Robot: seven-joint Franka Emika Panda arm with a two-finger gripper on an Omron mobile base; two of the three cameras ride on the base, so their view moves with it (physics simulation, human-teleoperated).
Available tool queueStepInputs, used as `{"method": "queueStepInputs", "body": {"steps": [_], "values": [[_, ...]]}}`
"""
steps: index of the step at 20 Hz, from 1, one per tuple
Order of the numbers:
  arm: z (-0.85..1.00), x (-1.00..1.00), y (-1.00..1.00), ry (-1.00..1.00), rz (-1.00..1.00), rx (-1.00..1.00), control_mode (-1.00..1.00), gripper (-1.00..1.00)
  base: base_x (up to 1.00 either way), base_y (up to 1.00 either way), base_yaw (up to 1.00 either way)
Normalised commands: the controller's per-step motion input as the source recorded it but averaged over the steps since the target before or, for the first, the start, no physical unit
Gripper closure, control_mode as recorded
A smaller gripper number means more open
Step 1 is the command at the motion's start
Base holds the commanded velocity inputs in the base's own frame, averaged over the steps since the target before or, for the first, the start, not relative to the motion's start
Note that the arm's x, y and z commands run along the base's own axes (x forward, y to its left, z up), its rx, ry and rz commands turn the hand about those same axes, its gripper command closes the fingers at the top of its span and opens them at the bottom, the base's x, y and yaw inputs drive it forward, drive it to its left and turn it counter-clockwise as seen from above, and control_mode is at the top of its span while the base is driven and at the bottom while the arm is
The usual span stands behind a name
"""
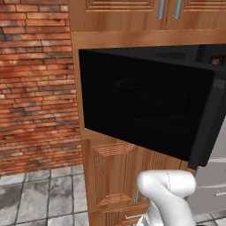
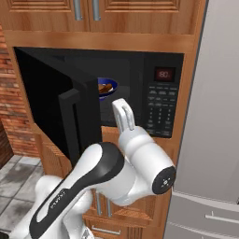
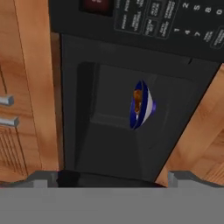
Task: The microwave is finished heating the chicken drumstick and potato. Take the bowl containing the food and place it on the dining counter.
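Note:
The black microwave [image 2: 161, 109] stands with its dark glass door [image 2: 46, 98] swung wide open to the left. Inside sits the blue bowl [image 2: 108, 87] with a white outside, seen on edge in the hand view as the bowl [image 3: 142, 105]. An orange-brown drumstick [image 2: 106, 87] lies in it; the potato is too small to tell apart. My gripper [image 2: 123, 106] points at the cavity from just outside and below the bowl, apart from it, open and holding nothing. The dining counter is out of view.
The open door [image 1: 141, 101] juts out over the wooden drawers [image 1: 114, 176] and blocks the left side. A grey fridge [image 2: 214, 116] stands close on the right. Wooden cabinets [image 2: 93, 14] hang above, with a brick wall [image 1: 35, 88] to the left.

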Motion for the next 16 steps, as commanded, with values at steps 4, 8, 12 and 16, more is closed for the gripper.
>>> {"method": "queueStepInputs", "body": {"steps": [4, 8, 12, 16], "values": [[0.0, 0.64, 0.0, 0.1, 0.0, 0.01, -1.0, -1.0, 0.0, 0.0, 0.0], [0.0, 0.5, 0.0, 0.11, 0.04, 0.0, -1.0, -1.0, 0.0, 0.0, 0.0], [0.0, 0.52, 0.0, 0.13, 0.09, 0.01, -1.0, -1.0, 0.0, 0.0, 0.0], [0.0, 0.29, 0.0, 0.13, 0.15, 0.03, -1.0, -1.0, 0.0, 0.0, 0.0]]}}
